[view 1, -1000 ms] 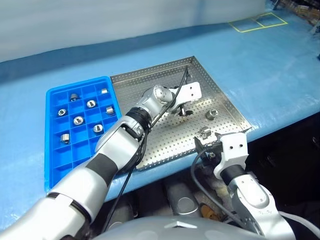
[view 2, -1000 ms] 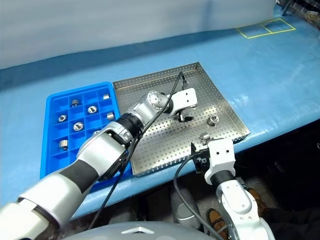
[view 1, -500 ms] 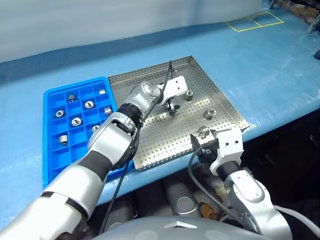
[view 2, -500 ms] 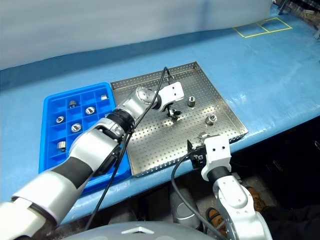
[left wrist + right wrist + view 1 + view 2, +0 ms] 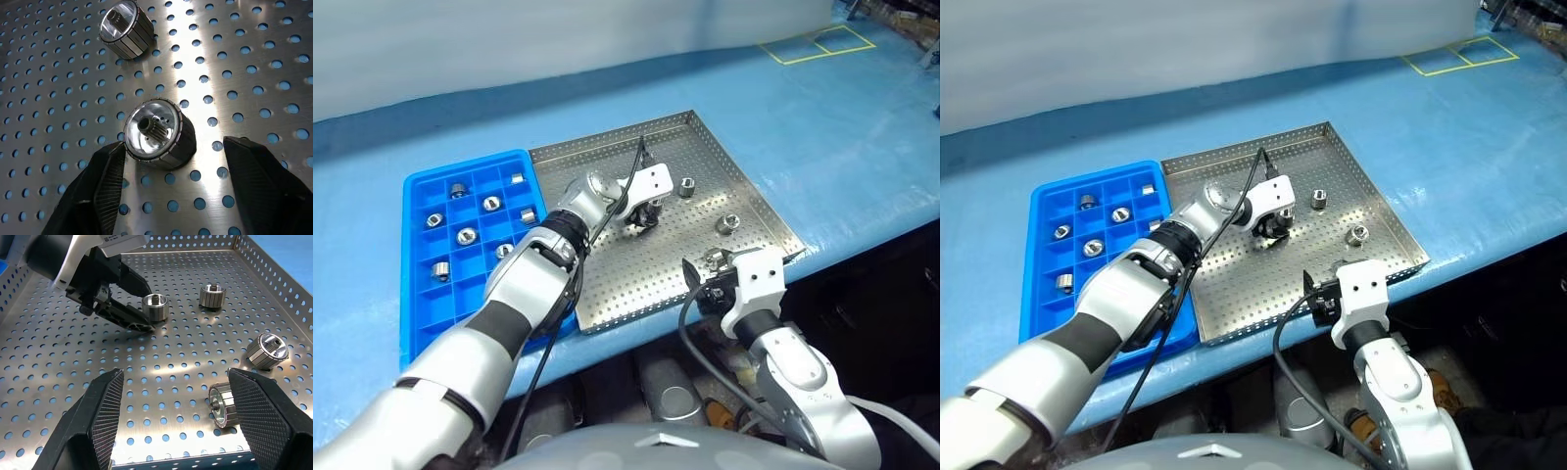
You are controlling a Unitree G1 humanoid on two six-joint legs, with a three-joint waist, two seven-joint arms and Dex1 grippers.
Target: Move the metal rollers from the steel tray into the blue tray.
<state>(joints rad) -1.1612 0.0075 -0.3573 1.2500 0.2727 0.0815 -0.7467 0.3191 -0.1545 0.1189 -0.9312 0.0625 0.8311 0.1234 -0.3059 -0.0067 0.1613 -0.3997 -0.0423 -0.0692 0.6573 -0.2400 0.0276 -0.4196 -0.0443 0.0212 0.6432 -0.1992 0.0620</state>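
Fingers of the left gripper [image 5: 166, 196] stand apart around one metal roller [image 5: 159, 133] on the steel tray [image 5: 607, 284]; one finger [image 5: 93, 191] touches its side, the other stays a little away from it. Right gripper [image 5: 181, 426] is also open and empty, at the near rim of the steel tray, with a second roller [image 5: 224, 404] between its fingers' line. Two more rollers [image 5: 685, 185] [image 5: 727, 223] lie nearby. Eight rollers sit in compartments of the blue tray [image 5: 421, 323].
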